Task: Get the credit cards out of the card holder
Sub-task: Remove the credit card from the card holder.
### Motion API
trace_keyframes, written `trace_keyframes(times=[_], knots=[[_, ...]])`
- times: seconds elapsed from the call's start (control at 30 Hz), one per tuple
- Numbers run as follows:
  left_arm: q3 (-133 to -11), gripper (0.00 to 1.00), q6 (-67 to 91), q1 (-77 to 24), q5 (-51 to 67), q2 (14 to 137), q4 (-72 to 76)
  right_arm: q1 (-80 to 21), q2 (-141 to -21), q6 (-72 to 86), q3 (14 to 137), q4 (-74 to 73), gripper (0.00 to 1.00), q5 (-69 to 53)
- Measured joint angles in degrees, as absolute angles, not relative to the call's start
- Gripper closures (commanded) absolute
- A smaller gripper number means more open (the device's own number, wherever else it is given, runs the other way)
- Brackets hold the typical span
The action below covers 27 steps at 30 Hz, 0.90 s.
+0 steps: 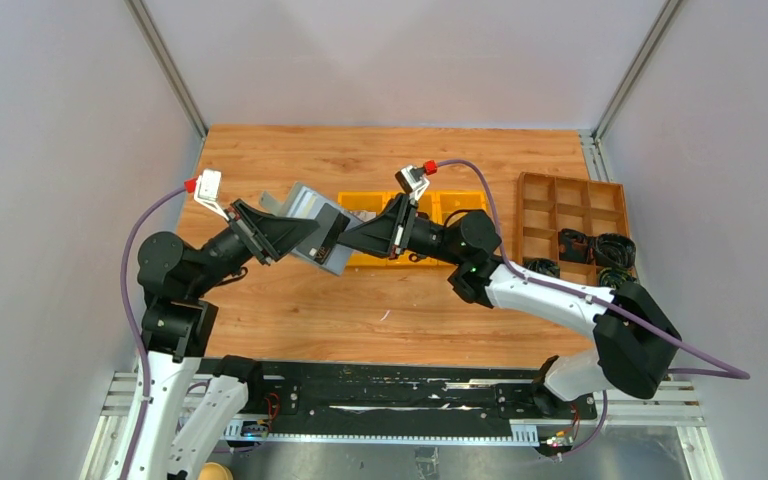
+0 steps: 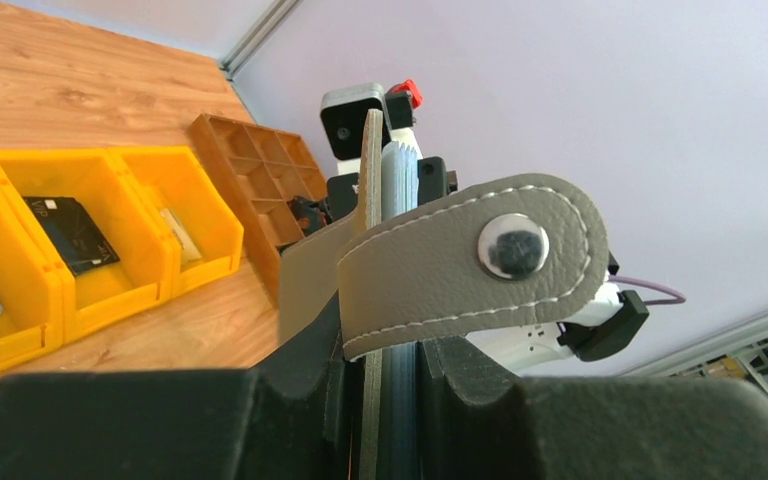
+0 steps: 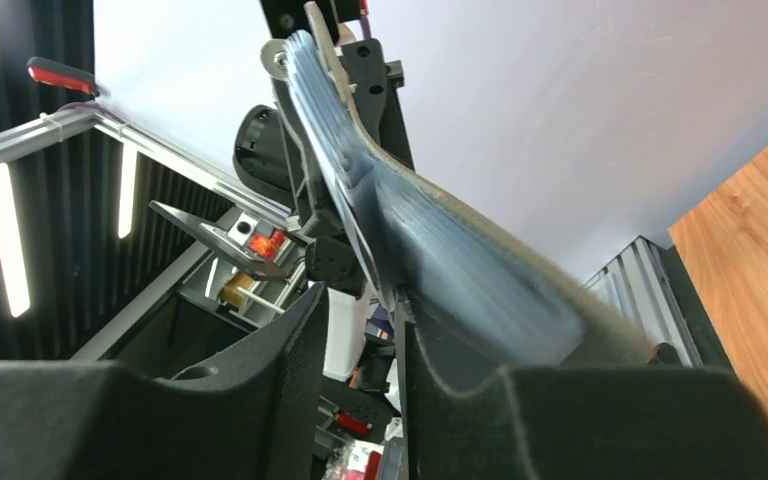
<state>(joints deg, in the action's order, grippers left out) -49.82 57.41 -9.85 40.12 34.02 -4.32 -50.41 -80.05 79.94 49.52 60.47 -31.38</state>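
Observation:
My left gripper (image 1: 303,233) (image 2: 400,350) is shut on the grey card holder (image 1: 310,208) (image 2: 440,270), which it holds flat above the table. The holder's snap strap (image 2: 480,255) folds over toward the camera. Layered blue-grey edges (image 2: 401,175) stand inside the holder; I cannot tell pockets from credit cards there. My right gripper (image 1: 345,240) (image 3: 360,310) is at the holder's right edge, open. The holder (image 3: 440,250) lies against its right finger (image 3: 450,380), with an edge in the gap. A dark card (image 2: 70,235) and a pale card (image 2: 182,238) lie in the yellow bin (image 2: 110,290).
The yellow three-part bin (image 1: 450,205) sits beneath the right gripper. A brown compartment tray (image 1: 570,205) with black items stands at the right. Bare wood lies in front of the arms. Grey walls close in the sides and back.

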Motion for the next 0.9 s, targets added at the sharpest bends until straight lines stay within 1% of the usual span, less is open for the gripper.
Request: trace_keyframes(times=[0.07,0.1,0.23,0.4,0.53,0.67,0.8,0.9], knots=[[-49.82,1.0,57.41,-9.74,39.75,34.02,-4.73,-50.57,-80.09,80.34,49.54,61.21,0.54,-31.29],[-49.87,1.0,57.45,-9.69,39.62,34.04,-4.91,-50.61,-80.16,80.6,49.54,61.69,0.54,-31.27],[-50.59,1.0,57.49,-9.5,39.38,34.7,-5.67,-50.65,-81.73,82.21,50.39,64.47,0.64,-31.22],[-53.12,1.0,57.47,-9.43,39.13,35.79,-6.11,-50.65,-84.34,84.38,52.77,67.13,0.69,-31.29],[-53.36,1.0,57.54,-9.43,39.38,35.79,-6.15,-50.65,-84.4,84.75,52.9,68.16,0.81,-31.18],[-53.36,1.0,57.52,-9.45,39.42,35.53,-6.13,-50.76,-84.62,85.21,52.93,68.73,0.99,-30.94],[-53.19,1.0,57.3,-9.45,39.38,35.33,-6.2,-50.76,-84.68,85.36,52.07,70.43,1.0,-30.57],[-53.04,1.0,56.77,-9.45,39.16,35.33,-6.72,-50.72,-83.85,85.3,48.77,72.44,1.0,-29.5]])
